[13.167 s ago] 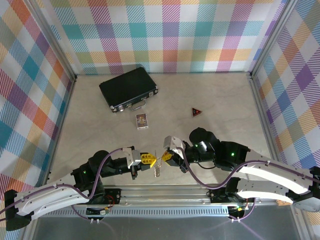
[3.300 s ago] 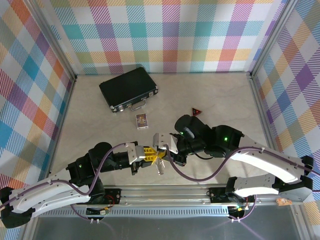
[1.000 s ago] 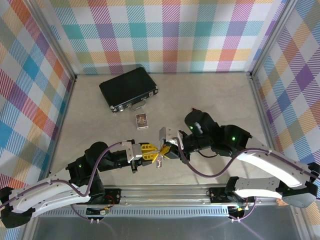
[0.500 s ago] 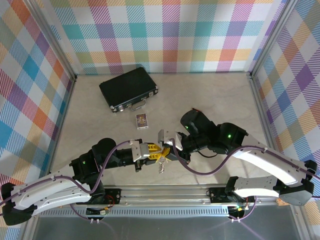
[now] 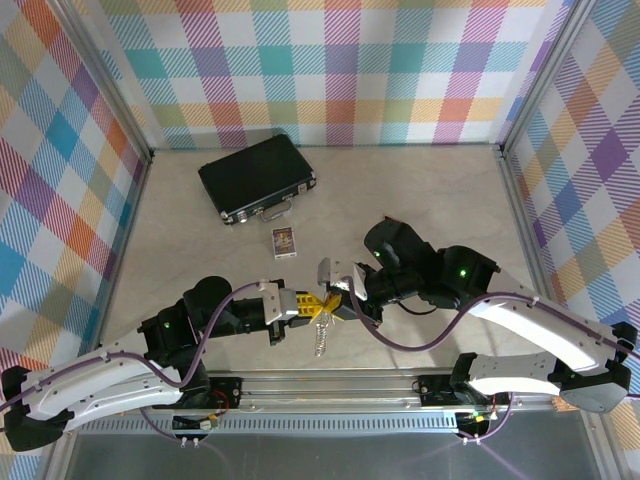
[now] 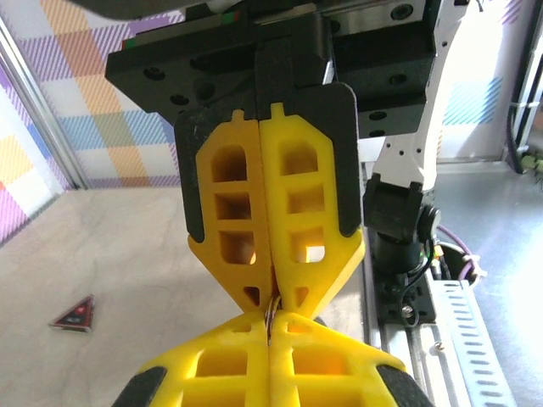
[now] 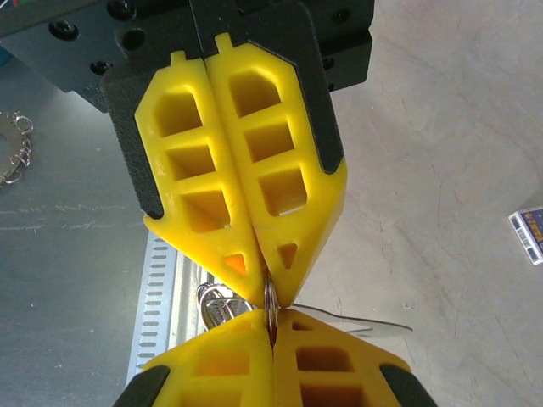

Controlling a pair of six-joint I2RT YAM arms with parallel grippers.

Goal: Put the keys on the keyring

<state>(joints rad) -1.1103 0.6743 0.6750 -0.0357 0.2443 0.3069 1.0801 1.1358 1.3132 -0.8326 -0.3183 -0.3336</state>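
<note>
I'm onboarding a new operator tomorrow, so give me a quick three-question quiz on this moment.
1. True or false: the left pincer stands wide open.
2. What do the left pincer and the right pincer both clamp? A) a pen B) the keyring C) nothing, both are empty
3. Short answer: what lies on the table between the black case and the two pincers?

Key
1. False: it is shut on the keyring.
2. B
3. The small card.
</note>
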